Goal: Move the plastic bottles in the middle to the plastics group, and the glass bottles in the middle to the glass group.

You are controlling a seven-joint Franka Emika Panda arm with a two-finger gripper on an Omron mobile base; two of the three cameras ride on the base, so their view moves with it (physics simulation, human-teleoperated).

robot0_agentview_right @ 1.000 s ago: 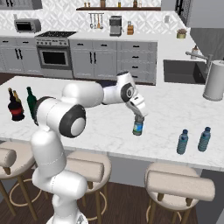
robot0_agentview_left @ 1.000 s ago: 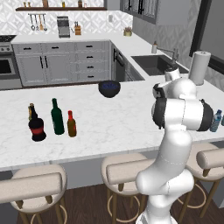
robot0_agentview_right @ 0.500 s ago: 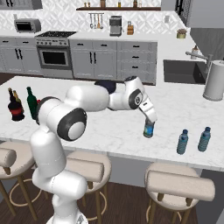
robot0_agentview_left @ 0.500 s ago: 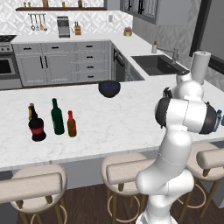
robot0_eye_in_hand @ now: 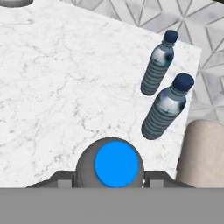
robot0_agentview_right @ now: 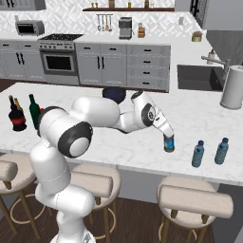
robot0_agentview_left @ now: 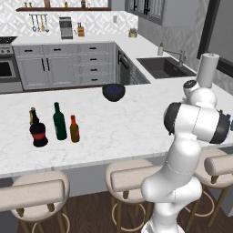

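Left base view: the white arm rises at the lower right, its elbow bent high and its forearm reaching away to the right. On the left part of the table (robot0_agentview_left: 118, 123) stand the squat black red-labelled bottle (robot0_agentview_left: 38, 134) with a slim brown bottle (robot0_agentview_left: 32, 116) just behind it, then the tall dark green bottle (robot0_agentview_left: 59, 122) and, just right of that, the shorter amber bottle (robot0_agentview_left: 74, 129). A dark bowl (robot0_agentview_left: 113, 92) sits farther back near the middle.

Right base view: the arm stretches from the left, nearly level, across the table toward the right; its wrist turns down so that the claw (robot0_agentview_right: 167, 137) points at the tabletop. The claw is clamped on the small clear water bottle (robot0_agentview_right: 169, 143), which stands upright at or just above the marble, left of two light blue plastic bottles (robot0_agentview_right: 198, 154) (robot0_agentview_right: 221, 151).

Hand view: the camera looks straight down on the held bottle's blue cap (robot0_eye_in_hand: 116, 164), with the finger tips (robot0_eye_in_hand: 64, 180) pressed against its sides. The two blue bottles stand just beyond, near the table's edge, beside a stool seat (robot0_eye_in_hand: 203, 153).
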